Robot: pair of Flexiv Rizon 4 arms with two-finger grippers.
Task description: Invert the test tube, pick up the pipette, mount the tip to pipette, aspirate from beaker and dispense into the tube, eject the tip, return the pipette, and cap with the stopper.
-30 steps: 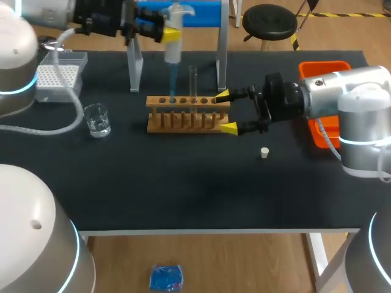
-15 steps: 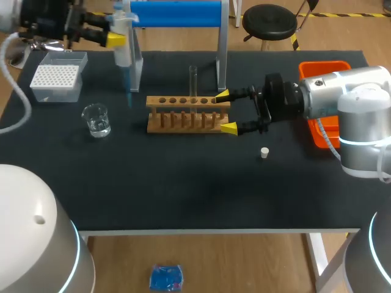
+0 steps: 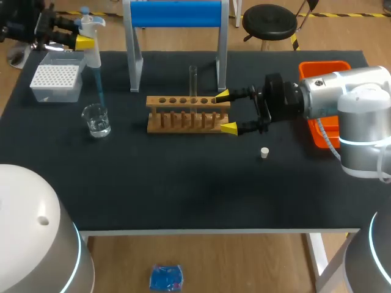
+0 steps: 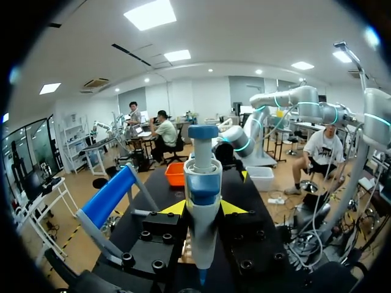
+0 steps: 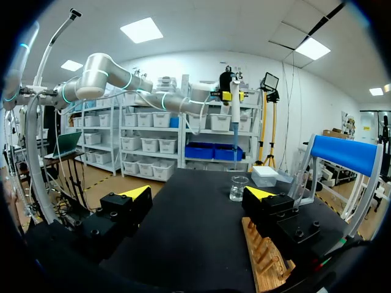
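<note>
Pipette (image 3: 93, 52), blue tip on, sits clamped in the left claw (image 3: 84, 41) at the far left, hanging right over the beaker (image 3: 96, 119). Right claw (image 3: 225, 112) gapes wide at the right end of the wooden rack (image 3: 183, 116), with the test tube (image 3: 193, 79) upright in it.

Pipette (image 3: 91, 46) upright over beaker (image 3: 97, 119), tube (image 3: 193, 79) standing in wooden rack (image 3: 186, 114), white stopper (image 3: 264, 152) lying apart

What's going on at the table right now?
The left tool holds the pipette upright, its blue tip hanging over the beaker near the table's left side. The right tool sits open at the right end of the wooden rack, gripping nothing. The test tube stands upright in that rack, and the stopper lies on the table near the right tool.
</note>
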